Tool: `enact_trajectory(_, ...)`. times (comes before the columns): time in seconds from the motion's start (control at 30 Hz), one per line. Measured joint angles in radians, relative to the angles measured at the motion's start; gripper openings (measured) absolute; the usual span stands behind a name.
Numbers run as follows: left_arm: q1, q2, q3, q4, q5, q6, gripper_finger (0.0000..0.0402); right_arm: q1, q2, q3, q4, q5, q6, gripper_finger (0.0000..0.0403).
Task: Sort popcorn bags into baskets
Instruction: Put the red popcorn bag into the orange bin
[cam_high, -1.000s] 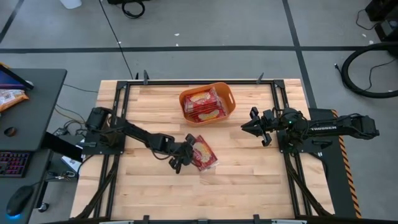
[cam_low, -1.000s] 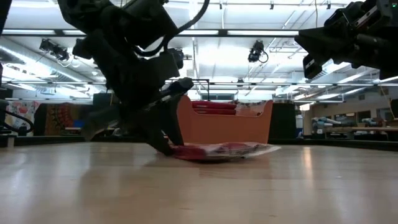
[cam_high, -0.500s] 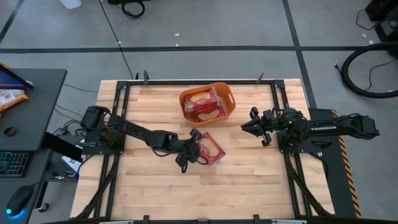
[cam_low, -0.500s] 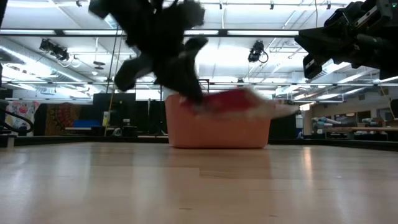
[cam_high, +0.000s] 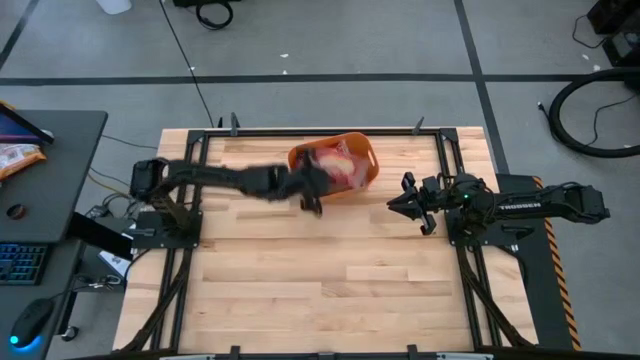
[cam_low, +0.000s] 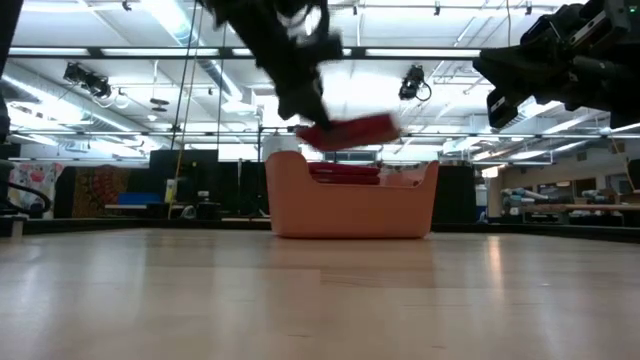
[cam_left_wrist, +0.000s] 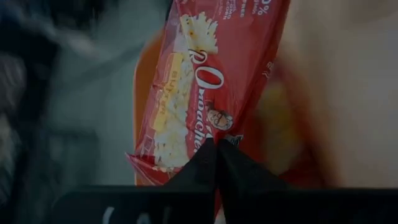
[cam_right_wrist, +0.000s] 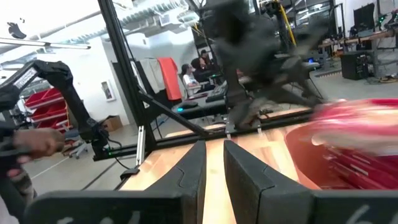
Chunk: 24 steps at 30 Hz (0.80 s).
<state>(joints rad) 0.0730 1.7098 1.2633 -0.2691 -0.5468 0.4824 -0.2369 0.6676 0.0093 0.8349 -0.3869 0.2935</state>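
Now left tool (cam_left_wrist: 216, 149) pinches a popcorn bag (cam_left_wrist: 199, 81) above the basket (cam_low: 350, 205).

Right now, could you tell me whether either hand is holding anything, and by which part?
The left hand pinches one popcorn bag by an end edge, above the orange basket. The right hand holds nothing.

The workspace is a light wooden table (cam_high: 330, 280) bordered by a black metal frame (cam_high: 190, 150), standing on a grey floor (cam_high: 330, 40) marked with dark lines. A dark desk (cam_high: 50, 170) stands alongside. Beyond the table, ceiling strip lights (cam_low: 180, 25) illuminate a workshop hall.
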Motion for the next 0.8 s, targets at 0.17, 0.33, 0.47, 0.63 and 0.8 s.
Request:
enact_trajectory(0.17,0.172,0.001,0.0,-0.081,0.174,-0.197,0.0012,0.0,0.0,0.0,0.001,0.0,0.0,0.0061)
enact_trajectory(0.33,0.223,0.004,0.0,-0.107,0.256,-0.318,0.0032,0.0,0.0,0.0,0.002,0.0,0.0,0.0061)
enact_trajectory(0.47,0.196,0.004,0.0,-0.084,0.255,-0.341,0.0077,0.0,0.0,0.0,0.001,0.0,0.0,0.0061)
enact_trajectory(0.63,0.163,-0.013,0.0,-0.046,0.244,-0.324,0.0125,0.0,0.0,0.0,0.002,0.0,0.0,0.0061)
enact_trajectory(0.8,0.145,-0.051,0.0,-0.036,0.223,-0.179,0.0138,0.0,0.0,0.0,0.001,0.0,0.0,0.0061)
